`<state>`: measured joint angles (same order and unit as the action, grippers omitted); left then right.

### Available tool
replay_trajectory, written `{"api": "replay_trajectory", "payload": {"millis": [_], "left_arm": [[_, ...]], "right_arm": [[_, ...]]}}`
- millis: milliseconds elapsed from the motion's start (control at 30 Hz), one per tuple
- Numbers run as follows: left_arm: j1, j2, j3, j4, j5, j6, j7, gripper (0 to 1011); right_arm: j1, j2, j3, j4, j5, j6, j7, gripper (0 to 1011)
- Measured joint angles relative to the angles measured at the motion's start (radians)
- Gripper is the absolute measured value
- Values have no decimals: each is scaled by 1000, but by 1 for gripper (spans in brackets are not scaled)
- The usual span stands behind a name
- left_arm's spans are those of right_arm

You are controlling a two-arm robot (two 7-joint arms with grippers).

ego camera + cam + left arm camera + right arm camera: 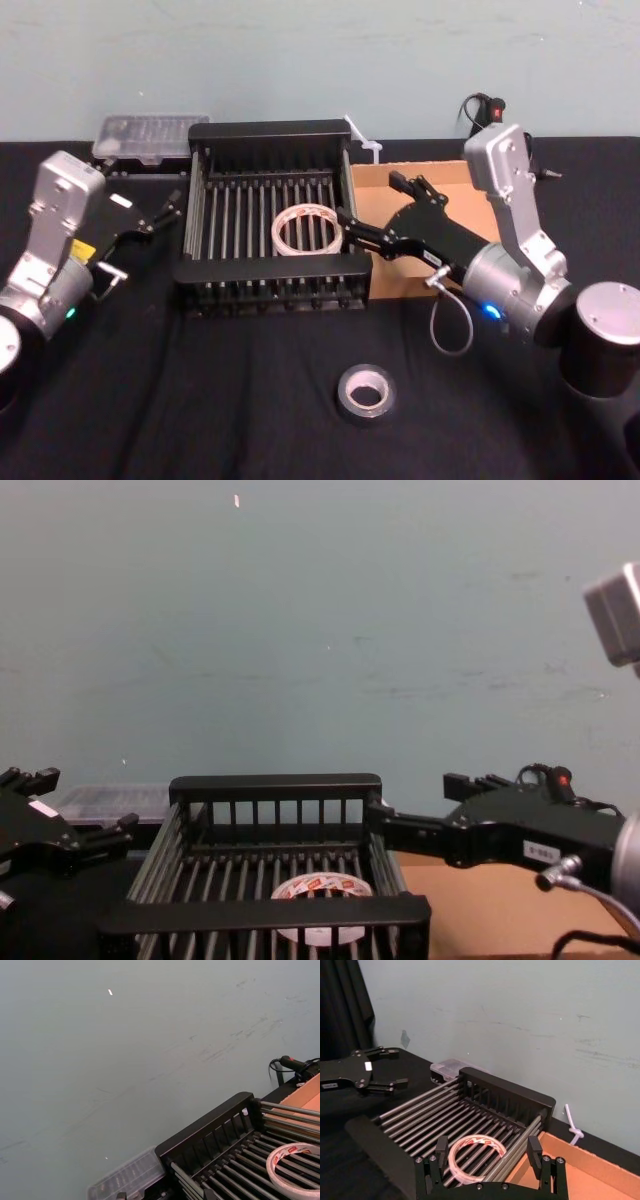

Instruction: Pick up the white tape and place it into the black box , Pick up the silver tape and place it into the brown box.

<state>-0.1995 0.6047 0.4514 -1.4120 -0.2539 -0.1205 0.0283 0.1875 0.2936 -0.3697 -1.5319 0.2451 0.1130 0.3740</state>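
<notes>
On slatted floor of black box (270, 160): white tape (305, 229) lying flat — first half done. Silver tape (365, 391) untouched on worktop (200, 400), brown box (460, 180) without it. Right end effector (350, 222) released, over crate's right rim; left end effector (168, 205) spread, parked beside crate.

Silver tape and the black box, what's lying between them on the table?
Nothing: the head view shows bare black cloth between the silver tape and the black box.

White tape (476, 1150) down flat inside the black box (507, 1091)!
Right gripper (488, 1154) spread open above it; brown box (580, 1170) touching alongside.
</notes>
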Motion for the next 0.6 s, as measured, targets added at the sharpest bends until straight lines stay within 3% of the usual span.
{"api": "replay_trajectory", "payload": {"millis": [600], "left_arm": [[0,0,0,0,0,0,0,1001]], "right_arm": [[-130,92,18,-153,42,22,-9,1000]]}}
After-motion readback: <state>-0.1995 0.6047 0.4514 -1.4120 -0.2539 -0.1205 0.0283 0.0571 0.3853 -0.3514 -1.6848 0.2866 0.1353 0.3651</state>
